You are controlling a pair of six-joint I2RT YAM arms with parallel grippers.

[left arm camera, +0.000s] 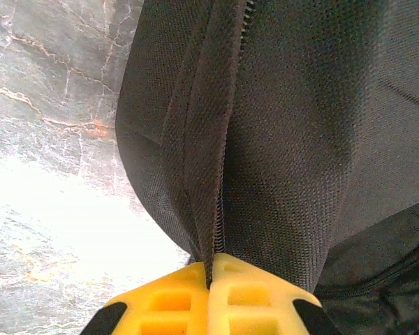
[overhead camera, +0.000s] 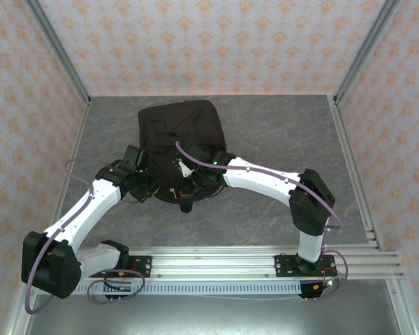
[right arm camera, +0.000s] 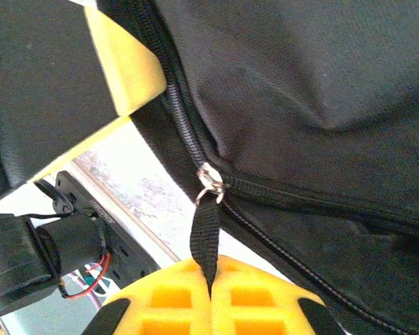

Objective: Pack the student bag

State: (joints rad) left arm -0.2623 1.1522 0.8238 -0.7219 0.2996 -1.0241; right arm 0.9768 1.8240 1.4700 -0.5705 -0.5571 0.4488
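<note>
The student bag [overhead camera: 179, 132], a black fabric backpack, lies in the middle of the grey table with both grippers at its near end. My left gripper [overhead camera: 151, 184] [left arm camera: 211, 271] is shut on a fold of the student bag's fabric [left arm camera: 293, 139] along the zipper teeth [left arm camera: 220, 209]. My right gripper [overhead camera: 193, 180] [right arm camera: 209, 273] is shut on the black zipper pull strap [right arm camera: 206, 230], which hangs from the silver slider [right arm camera: 211, 179] on the student bag [right arm camera: 300, 70]. One yellow finger of the left gripper [right arm camera: 126, 63] shows beside that zipper in the right wrist view.
The grey marbled table [overhead camera: 265, 125] has bare room to the left, right and front of the bag. Metal frame posts [overhead camera: 59, 49] stand at the back corners and an aluminium rail [overhead camera: 223, 264] carrying the arm bases runs along the near edge.
</note>
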